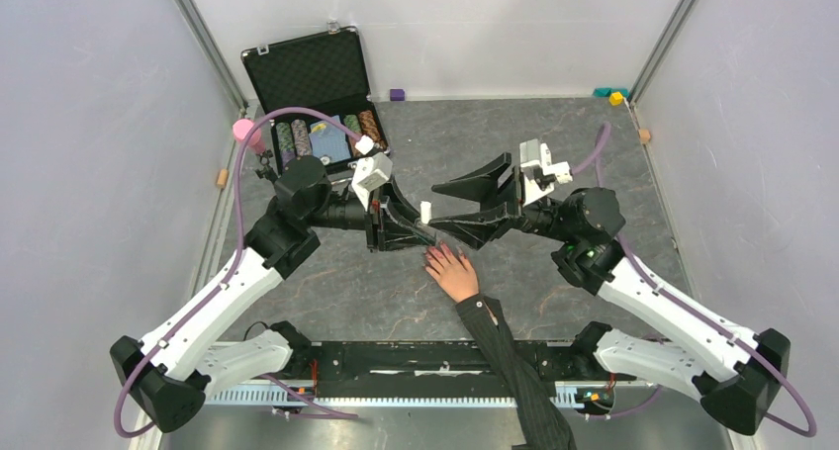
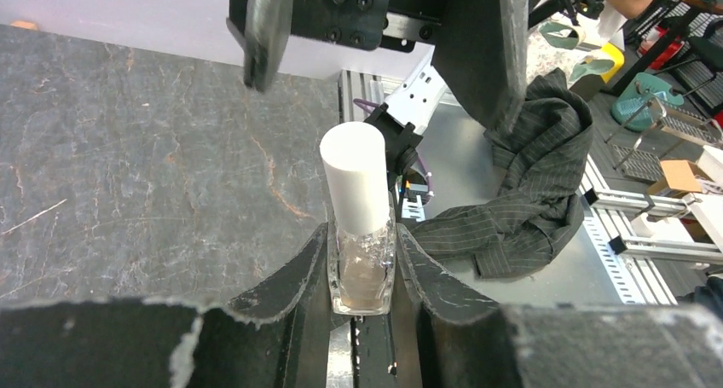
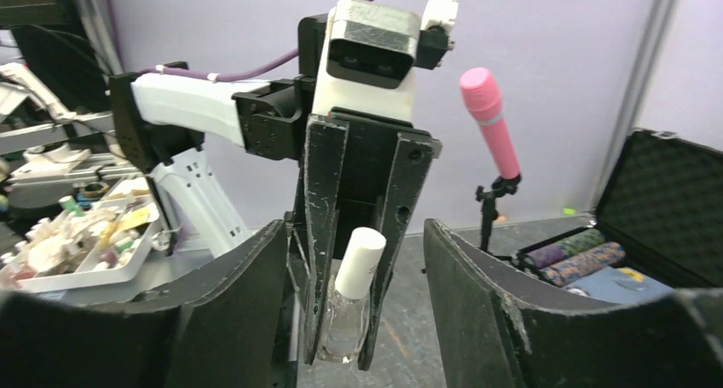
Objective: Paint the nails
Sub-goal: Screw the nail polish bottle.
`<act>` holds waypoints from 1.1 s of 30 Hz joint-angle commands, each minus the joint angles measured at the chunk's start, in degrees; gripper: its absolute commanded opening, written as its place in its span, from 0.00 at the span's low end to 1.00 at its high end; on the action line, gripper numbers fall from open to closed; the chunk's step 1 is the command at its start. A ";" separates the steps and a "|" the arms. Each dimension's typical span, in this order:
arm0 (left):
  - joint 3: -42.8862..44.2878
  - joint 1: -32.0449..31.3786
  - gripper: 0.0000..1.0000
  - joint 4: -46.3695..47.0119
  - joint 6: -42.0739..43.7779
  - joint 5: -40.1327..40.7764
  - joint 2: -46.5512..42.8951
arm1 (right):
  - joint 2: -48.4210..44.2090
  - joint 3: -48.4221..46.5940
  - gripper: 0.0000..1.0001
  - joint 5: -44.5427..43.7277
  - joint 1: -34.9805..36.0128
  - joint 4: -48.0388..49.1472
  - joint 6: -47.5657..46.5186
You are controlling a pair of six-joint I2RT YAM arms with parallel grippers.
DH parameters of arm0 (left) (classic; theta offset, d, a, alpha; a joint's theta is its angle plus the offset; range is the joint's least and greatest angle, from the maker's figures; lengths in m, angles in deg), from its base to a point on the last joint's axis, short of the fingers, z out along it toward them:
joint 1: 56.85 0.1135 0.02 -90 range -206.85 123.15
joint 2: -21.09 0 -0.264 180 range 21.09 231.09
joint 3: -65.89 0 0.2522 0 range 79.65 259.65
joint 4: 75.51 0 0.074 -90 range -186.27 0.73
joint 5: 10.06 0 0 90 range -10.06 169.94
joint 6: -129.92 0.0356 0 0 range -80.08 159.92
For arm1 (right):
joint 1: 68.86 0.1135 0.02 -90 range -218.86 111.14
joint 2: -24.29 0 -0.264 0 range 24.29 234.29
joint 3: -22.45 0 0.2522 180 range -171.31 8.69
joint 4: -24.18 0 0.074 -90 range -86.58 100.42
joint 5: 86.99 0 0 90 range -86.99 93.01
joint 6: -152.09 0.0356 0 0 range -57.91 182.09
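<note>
A pale hand (image 1: 455, 274) in a dark pinstriped sleeve (image 1: 514, 356) lies flat on the table, fingers pointing away. Its tiny reddish-pink nails (image 1: 433, 257) lie just below the grippers. My left gripper (image 1: 423, 225) is shut on a small clear bottle (image 2: 363, 273) with a white cap (image 2: 358, 179), holding it upright by the glass body. My right gripper (image 1: 441, 210) is open and faces the bottle, its fingers (image 2: 260, 30) wide on either side of the cap without touching it. The bottle also shows in the right wrist view (image 3: 345, 320), between the open right gripper (image 3: 354, 234).
An open black case (image 1: 309, 69) with poker chips stands at the back left. A pink microphone (image 1: 244, 132) on a stand is beside it. Small coloured blocks (image 1: 615, 98) lie along the back wall. Walls close in on both sides.
</note>
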 commanded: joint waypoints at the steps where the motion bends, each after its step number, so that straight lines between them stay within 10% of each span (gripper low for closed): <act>1: 0.60 0.15 0.02 2.80 -2.01 -2.14 0.29 | 3.20 -1.53 0.62 7.14 -0.01 7.92 6.12; 33: 0.19 0.11 0.02 -2.54 3.46 12.92 -3.61 | 7.68 -5.31 0.03 10.33 0.06 -6.23 4.46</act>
